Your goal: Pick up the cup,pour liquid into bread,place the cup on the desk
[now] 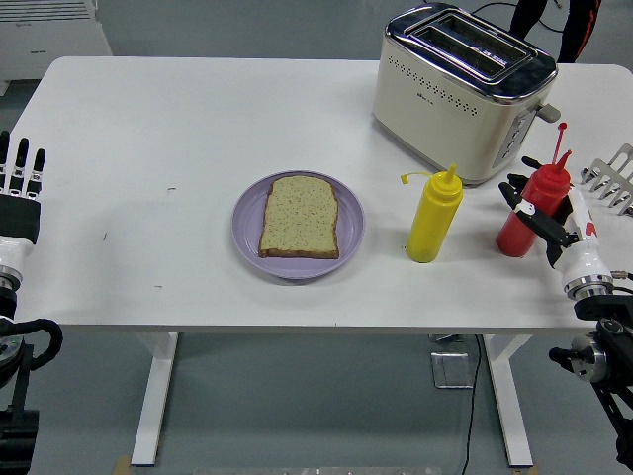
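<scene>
No cup is in view. A red squeeze bottle [518, 234] stands at the table's right, its top leaning slightly right. My right hand [530, 204] comes in from the right edge; its fingers [514, 188] curl around the bottle's far side and the thumb crosses its front. A yellow squeeze bottle [434, 220] stands just left of it. A slice of bread [300, 216] lies on a purple plate [247, 224] in the middle. My left hand [20, 188] rests at the left edge, fingers straight and empty.
A cream toaster [460, 94] stands behind the bottles at the back right. A white rack [615, 176] sits at the right edge behind my hand. A person's legs [554, 20] show beyond the far edge.
</scene>
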Robot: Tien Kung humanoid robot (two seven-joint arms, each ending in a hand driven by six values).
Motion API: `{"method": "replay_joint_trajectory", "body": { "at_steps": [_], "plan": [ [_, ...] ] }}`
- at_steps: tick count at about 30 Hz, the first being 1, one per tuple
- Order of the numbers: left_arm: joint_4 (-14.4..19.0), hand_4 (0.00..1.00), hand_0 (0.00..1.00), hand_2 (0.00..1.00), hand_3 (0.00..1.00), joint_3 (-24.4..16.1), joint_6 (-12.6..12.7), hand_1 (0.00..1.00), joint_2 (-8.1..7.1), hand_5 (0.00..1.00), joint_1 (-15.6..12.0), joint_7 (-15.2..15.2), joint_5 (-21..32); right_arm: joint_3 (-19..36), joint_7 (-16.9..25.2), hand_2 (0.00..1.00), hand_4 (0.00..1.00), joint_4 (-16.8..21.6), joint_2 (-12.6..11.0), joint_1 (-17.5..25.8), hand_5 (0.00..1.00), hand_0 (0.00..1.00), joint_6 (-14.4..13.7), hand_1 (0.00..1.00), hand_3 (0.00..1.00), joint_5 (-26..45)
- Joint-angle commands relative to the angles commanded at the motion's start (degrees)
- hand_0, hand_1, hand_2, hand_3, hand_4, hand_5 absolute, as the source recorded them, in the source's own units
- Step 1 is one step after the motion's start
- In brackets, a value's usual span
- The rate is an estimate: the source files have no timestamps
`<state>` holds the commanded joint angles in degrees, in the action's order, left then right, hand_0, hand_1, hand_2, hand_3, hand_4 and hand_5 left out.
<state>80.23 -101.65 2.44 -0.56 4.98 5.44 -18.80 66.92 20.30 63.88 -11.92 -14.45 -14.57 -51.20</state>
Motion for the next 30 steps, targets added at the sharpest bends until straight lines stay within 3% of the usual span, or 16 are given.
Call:
{"method": "replay_joint_trajectory", "body": {
  "at_steps": [2,3,8,9,14,15,21,22,30],
  "plan": [
    [-0.01,0.574,0.774,0.719,0.699,0.0,0.01,0.728,0.0,0.998,-0.01,0.0,0.0,-0.17,0.48,0.393,0.861,-0.2,0.09,-0.14,0.214,0.584,-0.95,0.486,0.509,0.74],
    [-0.02,0.574,0.774,0.719,0.699,0.01,0.02,0.728,0.0,0.998,-0.03,-0.01,-0.01,-0.24,0.85,0.212,0.858,-0.49,0.23,-0.28,0.165,0.308,-1.41,0.217,0.242,1.38],
    [-0.01,0.574,0.774,0.719,0.699,0.01,0.03,0.728,0.01,0.998,-0.09,-0.01,-0.02,-0.38,0.56,0.212,0.858,-1.02,0.28,-0.3,0.165,0.308,-1.34,0.217,0.242,1.63],
    [-0.01,0.574,0.774,0.72,0.699,0.01,0.03,0.728,0.01,0.998,-0.1,-0.01,-0.03,-0.37,0.44,0.176,0.896,-1.08,0.29,-0.26,0.227,0.173,-1.29,0.134,0.22,1.61],
    [-0.04,0.574,0.774,0.72,0.699,0.16,0.04,0.728,0.0,0.998,-0.15,-0.01,-0.04,-0.32,0.03,0.176,0.896,-1.27,0.32,-0.14,0.227,0.173,-1.99,0.134,0.22,1.22],
    [-0.04,0.574,0.774,0.721,0.699,0.19,0.04,0.727,0.01,0.998,-0.15,-0.01,-0.04,-0.31,0.03,0.129,0.903,-1.29,0.32,-0.12,0.236,0.063,-2.14,0.047,0.18,1.19],
    [-0.08,0.574,0.774,0.721,0.699,0.3,0.06,0.727,0.01,0.998,-0.29,0.01,-0.04,-0.36,0.51,0.129,0.903,-1.46,0.33,-0.01,0.236,0.063,-5.3,0.047,0.18,1.06],
    [-0.09,0.572,0.774,0.72,0.699,0.31,0.06,0.727,0.01,0.998,-0.3,0.01,-0.04,-0.38,0.59,0.062,0.9,-1.46,0.33,-0.01,0.21,0.002,-5.64,0.002,0.09,1.04],
    [-0.21,0.572,0.773,0.72,0.699,0.48,0.09,0.727,0.08,0.998,-0.52,0.01,-0.04,-0.26,0.85,0.026,0.906,-0.63,0.28,0.16,0.201,0.002,-9.21,0.002,0.055,2.17]
  ]
}}
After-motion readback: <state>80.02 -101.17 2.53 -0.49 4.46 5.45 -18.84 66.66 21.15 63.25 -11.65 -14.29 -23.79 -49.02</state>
